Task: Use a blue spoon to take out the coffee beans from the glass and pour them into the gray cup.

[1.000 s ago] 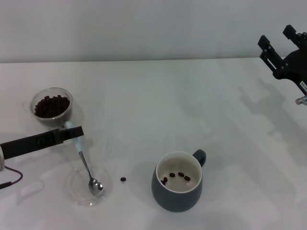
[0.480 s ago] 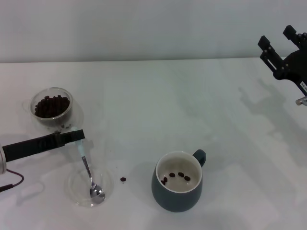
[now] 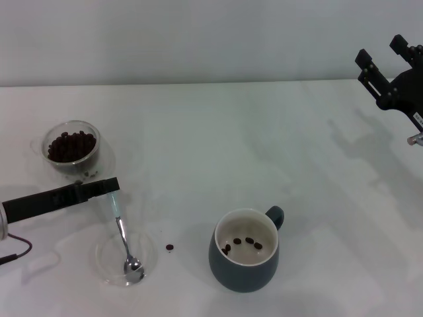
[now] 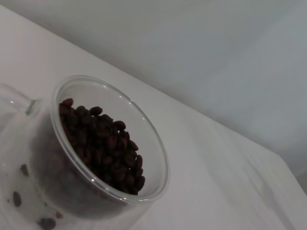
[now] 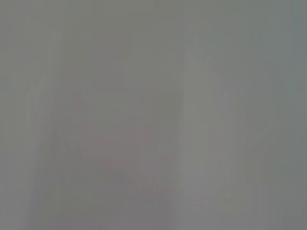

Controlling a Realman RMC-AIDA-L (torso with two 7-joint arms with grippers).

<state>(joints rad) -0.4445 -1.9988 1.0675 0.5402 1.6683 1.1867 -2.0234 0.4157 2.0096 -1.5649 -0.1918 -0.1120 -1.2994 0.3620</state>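
The glass (image 3: 71, 146) stands at the left, holding a heap of coffee beans (image 3: 70, 145); the left wrist view shows the glass (image 4: 153, 158) and its coffee beans (image 4: 103, 143) from close by. Just in front of it, my left gripper (image 3: 114, 187) is opening at the pale end of the blue spoon (image 3: 121, 231). The spoon slants down with its metal bowl resting in a shallow clear dish (image 3: 106, 264). The gray cup (image 3: 244, 264) stands front centre with a few beans inside. My right gripper (image 3: 382, 58) hangs open at the far right, high above the table.
One stray bean (image 3: 170, 247) lies on the white table (image 3: 218, 145) between the dish and the gray cup. The right wrist view is a plain grey blur with nothing to make out.
My left gripper has moved down a little and opened slightly, and the spoon's bowl has slid a little further forward in the dish. The right arm has not moved.
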